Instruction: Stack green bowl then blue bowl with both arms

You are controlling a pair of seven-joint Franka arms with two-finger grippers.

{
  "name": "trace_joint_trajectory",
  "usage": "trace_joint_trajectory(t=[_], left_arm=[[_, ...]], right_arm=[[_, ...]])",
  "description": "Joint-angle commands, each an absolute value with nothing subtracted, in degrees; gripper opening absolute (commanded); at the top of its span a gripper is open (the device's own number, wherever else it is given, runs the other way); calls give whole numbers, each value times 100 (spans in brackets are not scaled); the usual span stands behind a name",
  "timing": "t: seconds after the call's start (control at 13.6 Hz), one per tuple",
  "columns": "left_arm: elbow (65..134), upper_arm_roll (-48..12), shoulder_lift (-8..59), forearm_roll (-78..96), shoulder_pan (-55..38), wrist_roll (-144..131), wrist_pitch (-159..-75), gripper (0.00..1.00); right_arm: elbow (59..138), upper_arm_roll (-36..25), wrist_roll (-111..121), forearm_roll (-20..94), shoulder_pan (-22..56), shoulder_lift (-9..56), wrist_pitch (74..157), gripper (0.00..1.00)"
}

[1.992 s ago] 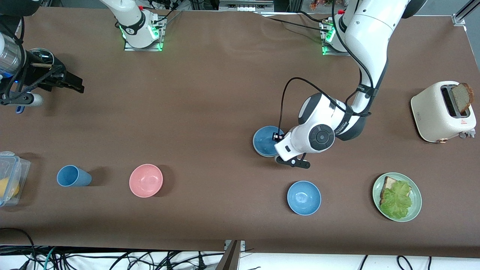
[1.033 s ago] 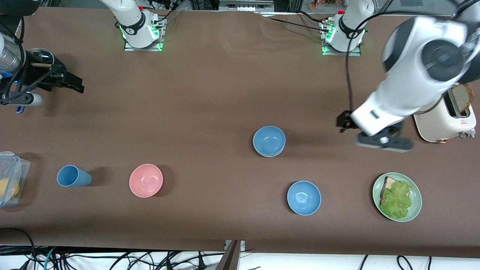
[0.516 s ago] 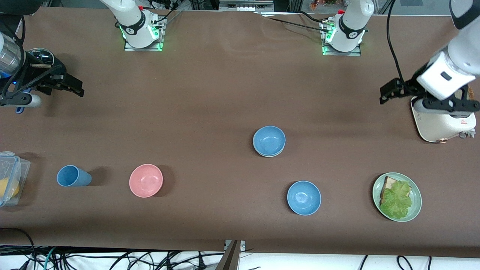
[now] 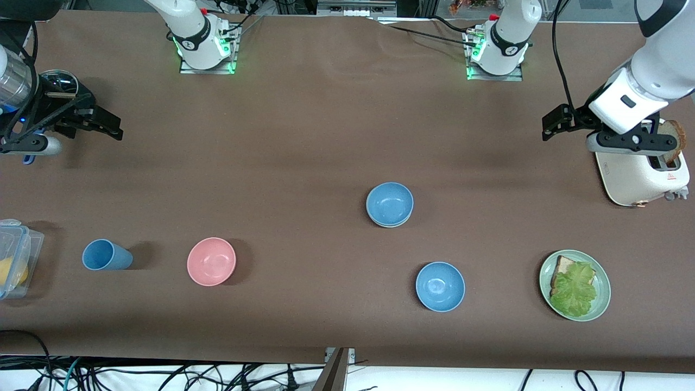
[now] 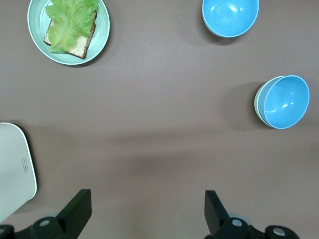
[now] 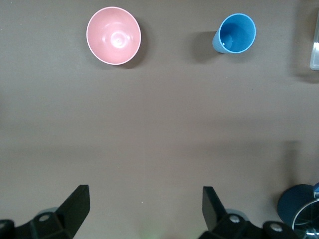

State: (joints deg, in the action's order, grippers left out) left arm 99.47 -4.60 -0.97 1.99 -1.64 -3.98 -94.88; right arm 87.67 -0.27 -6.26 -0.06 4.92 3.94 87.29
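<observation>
The blue bowl (image 4: 390,202) sits nested in the green bowl (image 4: 386,225), of which only a thin pale rim shows, near the table's middle. In the left wrist view the blue bowl (image 5: 284,101) shows with the green bowl's rim (image 5: 256,103) beside it. A second blue bowl (image 4: 440,286) stands alone nearer the front camera and also shows in the left wrist view (image 5: 230,16). My left gripper (image 4: 559,125) is open and empty in the air over bare table beside the toaster, as its wrist view (image 5: 148,209) shows. My right gripper (image 4: 106,126) waits open and empty over the right arm's end of the table, as its wrist view (image 6: 145,206) shows.
A white toaster (image 4: 640,168) with bread stands at the left arm's end. A pale green plate (image 4: 544,282) holds bread and lettuce. A pink bowl (image 4: 211,261), a blue cup (image 4: 106,255) and a clear container (image 4: 13,258) lie toward the right arm's end.
My left arm has let go of the blue bowl, leaving it in the green bowl, then risen and swung toward the toaster. The right arm has not moved.
</observation>
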Motion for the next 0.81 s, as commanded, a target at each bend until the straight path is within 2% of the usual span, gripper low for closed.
trace_joint_trajectory(t=[0.0,0.74], left_arm=[[9589,-448,105,-43,-141,-273,-9343,100],[9264,-448,369,-97,-18,-272,-9334,100]], right_arm=[[8710,-26,-545,79,492,378,8692,100],[8710,-35,-545,88,492,369,8649,100]])
